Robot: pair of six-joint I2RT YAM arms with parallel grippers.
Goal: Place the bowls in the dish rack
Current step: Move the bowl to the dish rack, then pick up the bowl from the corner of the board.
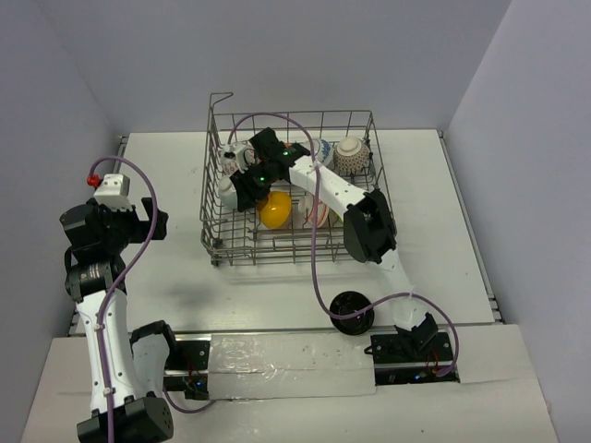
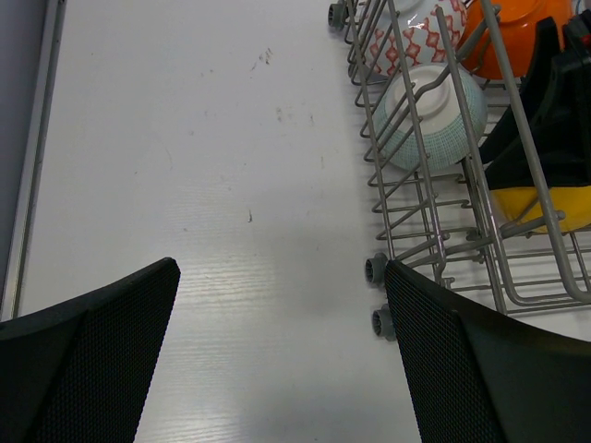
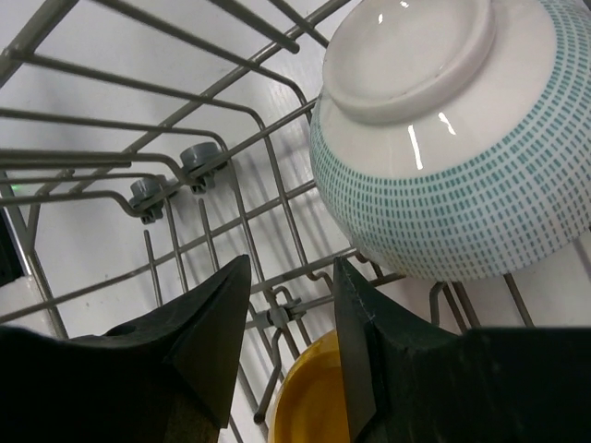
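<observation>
Right gripper (image 3: 291, 277), half open, reaches into dish rack (image 1: 288, 113) above yellow bowl (image 1: 275, 210); left gripper (image 2: 282, 277) gapes empty.

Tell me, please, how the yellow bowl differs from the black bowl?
The yellow bowl sits inside the rack; the black bowl lies on the table outside it, near the front edge. The yellow bowl has the right gripper close over it, while no gripper is near the black bowl. One is bright yellow, the other dark. Both are small round bowls.
</observation>
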